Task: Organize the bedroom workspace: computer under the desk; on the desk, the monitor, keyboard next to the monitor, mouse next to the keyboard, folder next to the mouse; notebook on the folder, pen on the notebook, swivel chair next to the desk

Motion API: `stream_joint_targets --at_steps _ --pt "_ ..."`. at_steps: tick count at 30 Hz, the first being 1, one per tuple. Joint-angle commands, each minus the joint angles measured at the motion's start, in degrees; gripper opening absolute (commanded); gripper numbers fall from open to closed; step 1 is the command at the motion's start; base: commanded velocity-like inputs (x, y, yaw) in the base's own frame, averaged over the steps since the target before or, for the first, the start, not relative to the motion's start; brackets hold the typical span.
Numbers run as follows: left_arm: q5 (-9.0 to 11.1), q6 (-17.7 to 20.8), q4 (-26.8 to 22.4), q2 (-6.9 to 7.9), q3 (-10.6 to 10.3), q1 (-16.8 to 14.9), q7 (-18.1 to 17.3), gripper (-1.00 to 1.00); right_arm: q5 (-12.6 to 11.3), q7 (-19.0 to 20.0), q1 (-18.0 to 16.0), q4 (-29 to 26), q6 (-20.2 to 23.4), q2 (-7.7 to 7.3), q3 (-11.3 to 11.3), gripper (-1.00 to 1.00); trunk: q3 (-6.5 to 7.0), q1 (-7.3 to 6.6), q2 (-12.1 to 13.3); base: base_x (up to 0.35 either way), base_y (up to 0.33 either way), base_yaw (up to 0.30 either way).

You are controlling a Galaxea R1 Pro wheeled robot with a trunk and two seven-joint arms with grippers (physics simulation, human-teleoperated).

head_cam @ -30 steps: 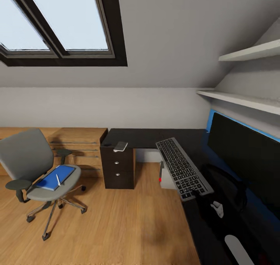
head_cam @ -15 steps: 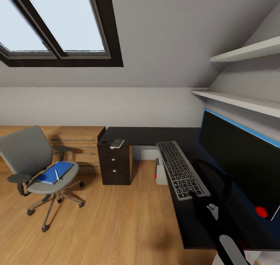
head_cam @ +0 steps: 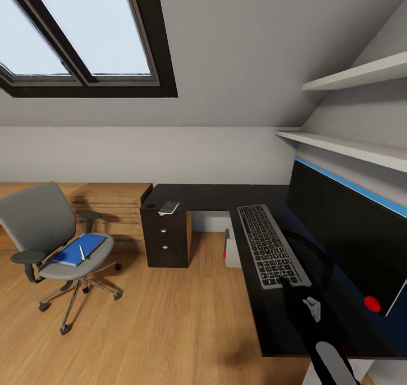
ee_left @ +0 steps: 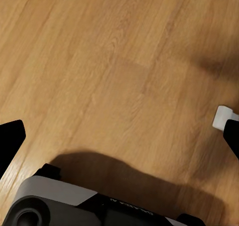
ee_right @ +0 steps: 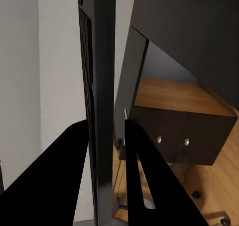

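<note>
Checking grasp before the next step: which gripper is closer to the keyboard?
Right. The right gripper has its fingers open around the keyboard edge; the left gripper is over bare wood floor, away from it.

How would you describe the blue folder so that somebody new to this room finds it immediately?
Look left of the black desk to the grey swivel chair on the wooden floor. The folder lies flat on its seat. It is bright blue with a thin white pen resting on it, unlike the blue wall panel behind the monitor.
</note>
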Motion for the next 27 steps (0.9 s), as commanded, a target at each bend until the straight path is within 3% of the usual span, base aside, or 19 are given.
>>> stream_joint_targets --at_steps 1,7,8,9,27 --pt "0.3 0.2 -0.1 0.03 -0.1 0.0 0.4 1.00 -0.6 0.3 0.0 0.0 0.2 0.32 -0.1 -1.00 -0.07 0.01 -0.1 0.000 0.000 0.000" --pt "0.3 0.2 -0.1 0.03 -0.1 0.0 0.4 1.00 -0.6 -0.5 -0.1 0.4 0.0 1.34 -0.1 -1.00 -0.07 0.01 -0.1 0.000 0.000 0.000" --pt "0.3 0.2 -0.1 0.03 -0.1 0.0 0.4 1.00 -0.6 -4.7 -0.1 0.4 0.0 1.46 -0.1 -1.00 -0.07 0.01 -0.1 0.000 0.000 0.000" --pt "0.3 0.2 -0.1 0.03 -0.1 0.0 0.4 1.00 -0.7 -5.2 -0.1 0.4 0.0 1.47 -0.1 -1.00 -0.07 0.01 -0.1 0.000 0.000 0.000" --pt "0.1 0.2 -0.1 0.03 -0.1 0.0 0.4 1.00 -0.7 -6.6 -0.1 0.5 0.1 2.27 -0.2 -1.00 -0.07 0.01 -0.1 0.000 0.000 0.000"
